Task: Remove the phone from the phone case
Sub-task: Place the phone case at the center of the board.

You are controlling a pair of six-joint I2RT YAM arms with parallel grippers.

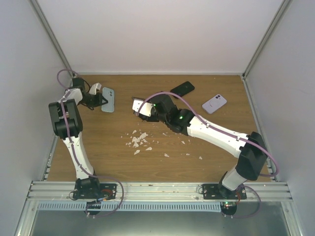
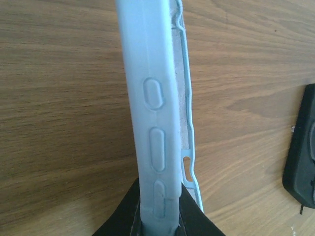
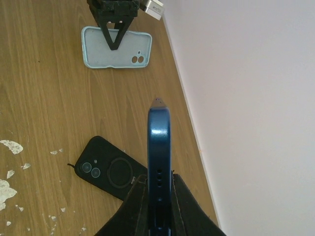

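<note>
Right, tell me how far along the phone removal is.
Looks done: the blue phone is out, clamped in the right pincer, well apart from the light blue case. In hand: the left pincer grips that case, whose lining shows bare. Left: probably only setting both down.

The black rectangular phone case [image 1: 182, 89] lies flat close to the white back wall [image 1: 147, 34], leaving only a thin strip of wooden bench [image 1: 221, 152] behind it. Right of it, bare wood separates it from a flat lilac phone cover [image 1: 214, 103]. Left of it, the dark blue phone [image 3: 159, 147] stands on edge in the jaws of the white right arm [image 1: 216, 132]. Farther left, the pale blue rubbery case [image 1: 108, 100] stands in the jaws of the left arm [image 1: 69, 123]. Nearer than it, white scraps [image 1: 140, 140] litter otherwise open wood.
</note>
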